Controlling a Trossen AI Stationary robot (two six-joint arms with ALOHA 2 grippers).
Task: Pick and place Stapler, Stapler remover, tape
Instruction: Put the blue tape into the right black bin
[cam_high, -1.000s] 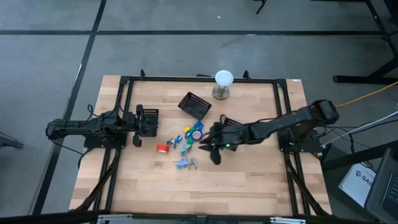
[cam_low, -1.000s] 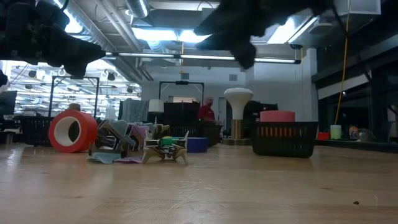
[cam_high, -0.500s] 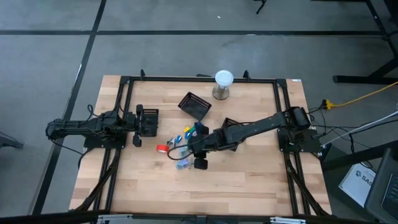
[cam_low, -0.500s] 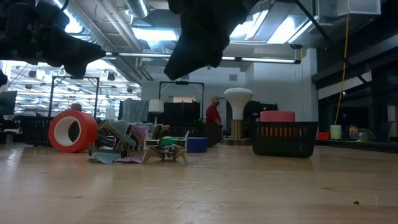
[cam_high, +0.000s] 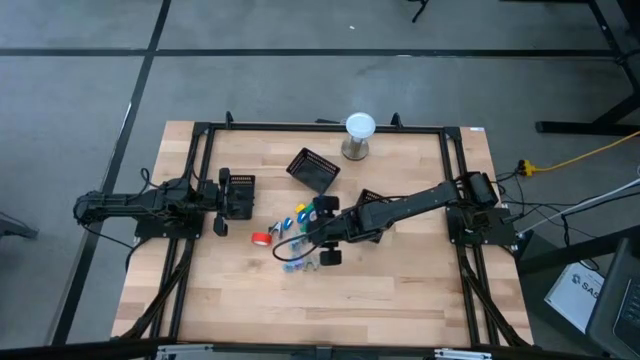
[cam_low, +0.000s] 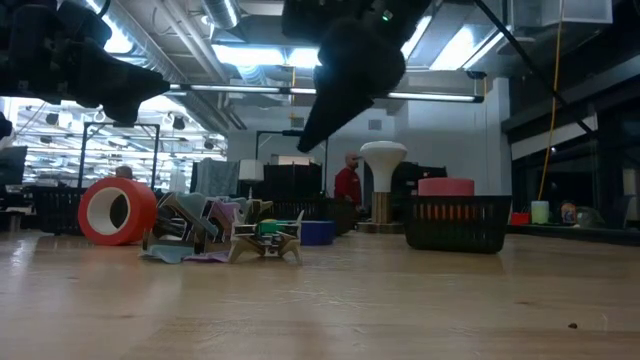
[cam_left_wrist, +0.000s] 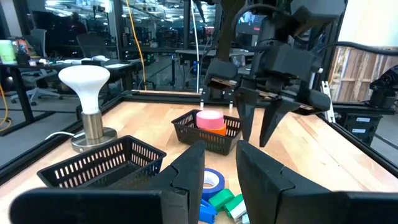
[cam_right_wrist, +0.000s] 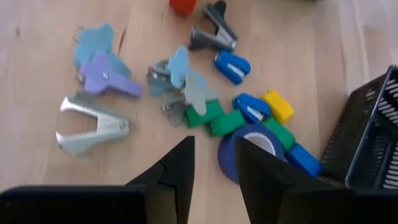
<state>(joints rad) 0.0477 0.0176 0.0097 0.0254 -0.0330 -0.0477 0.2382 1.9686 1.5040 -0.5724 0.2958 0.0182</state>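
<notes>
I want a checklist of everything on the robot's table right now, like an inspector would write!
Surface: wooden table, bare toward the near edge.
Job's things: red tape roll, blue tape roll, staple removers and small staplers in one heap.
Clutter: three black baskets; white lamp.
Claws: right claw above the heap, open, empty; left claw at the left edge, holding nothing.
Cables: yellow cord hanging from overhead.
Surroundings: a person far behind.

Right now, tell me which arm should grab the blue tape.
Right. Its tool hangs open just above the pile, with the blue tape right ahead of its fingers. The left tool waits at the table's left edge.
</notes>
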